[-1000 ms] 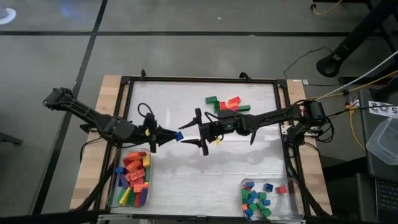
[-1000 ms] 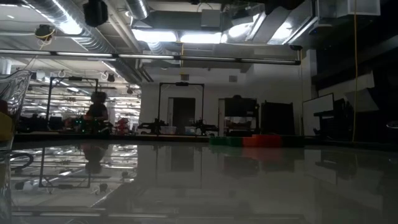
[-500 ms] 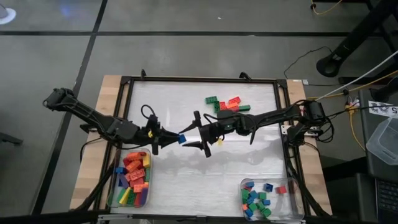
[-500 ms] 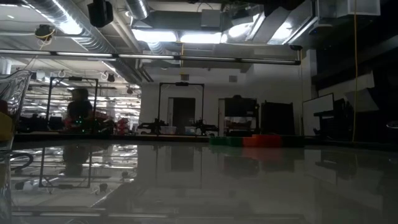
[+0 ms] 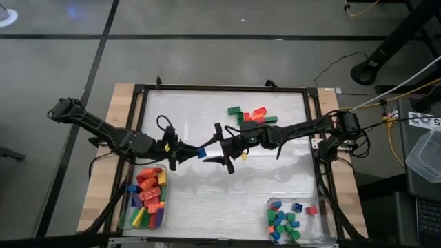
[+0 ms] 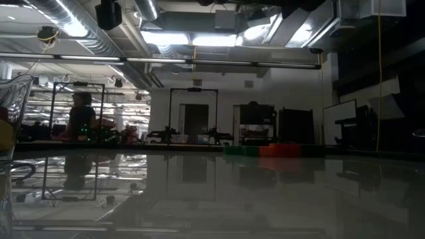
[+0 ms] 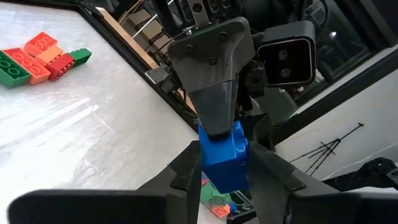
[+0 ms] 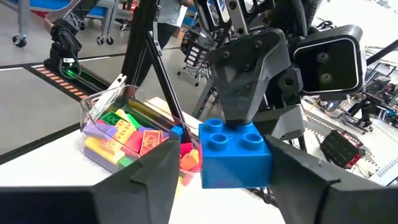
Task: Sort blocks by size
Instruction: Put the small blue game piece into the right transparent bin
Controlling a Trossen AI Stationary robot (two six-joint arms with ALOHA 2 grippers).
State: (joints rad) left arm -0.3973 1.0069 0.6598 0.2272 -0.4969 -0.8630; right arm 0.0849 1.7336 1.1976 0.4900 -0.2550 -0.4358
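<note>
1. Spanning a black frame on a wooden bench, the pale glossy table (image 5: 227, 200) stands on a grey floor; the low view looks across it into a dim workshop with ceiling ducts, strip lights and a person (image 6: 81, 118) far off at the left.
2. Near the front left corner, a clear tray (image 5: 124, 217) holds long blocks (image 5: 148, 196).
3. At mid-table the left gripper (image 5: 187, 153) is closed on a small blue block (image 5: 200, 152), which it holds out above the surface.
4. Just right of it, the right gripper (image 5: 222, 147) has its jaws spread wide, one on either side of that block; whether they touch it I cannot tell.
5. Farther back lies a loose pile (image 5: 249, 115) of green, red and orange.
6. At the front right, a second tray (image 5: 331, 231) holds small blocks (image 5: 282, 222).
</note>
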